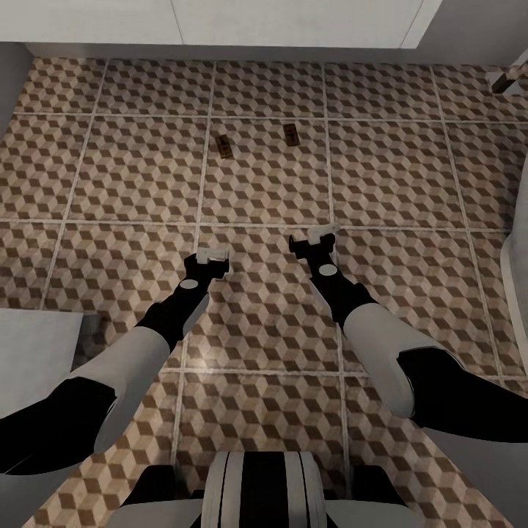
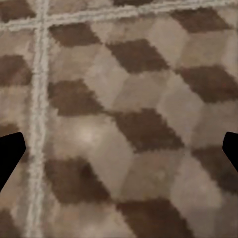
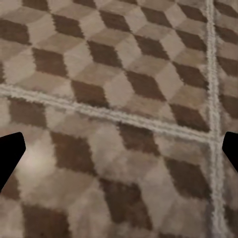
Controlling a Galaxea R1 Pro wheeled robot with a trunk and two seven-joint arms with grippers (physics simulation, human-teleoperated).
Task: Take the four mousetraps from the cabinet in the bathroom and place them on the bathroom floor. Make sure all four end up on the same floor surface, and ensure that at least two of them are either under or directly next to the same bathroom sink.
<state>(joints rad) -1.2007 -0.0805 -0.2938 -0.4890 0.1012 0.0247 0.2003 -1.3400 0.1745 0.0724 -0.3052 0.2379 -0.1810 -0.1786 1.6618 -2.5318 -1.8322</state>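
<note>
The left gripper [image 1: 209, 258] hangs over the bathroom floor [image 1: 411, 183], a bit toward 8 o'clock from the middle of the head view. Its two fingers are spread wide. In the left wrist view each dark fingertip [image 2: 10, 151] sits at one edge, with bare tile between them. It holds nothing.

The right gripper [image 1: 314, 240] hangs near the middle of the head view. Its fingers are wide apart too. The right wrist view shows a black fingertip [image 3: 11, 153] at each side, with tile and pale grout lines between. It holds nothing.

Two mousetraps lie flat on the floor toward 12 o'clock from the grippers, well apart from them. One mousetrap [image 1: 224, 144] is tilted a little. The other mousetrap [image 1: 291, 134] lies near it, toward 3 o'clock. They share one big tile. They are small and blurry, so the wire parts are hard to make out.

No writing can be read anywhere.

A white block [image 1: 220, 22] runs along the 12 o'clock edge, cut off. A white curved shape [image 1: 515, 293] is cut off at 3 o'clock. A pale grey surface [image 1: 33, 352] shows at 8 o'clock, partly hidden by the left arm.
</note>
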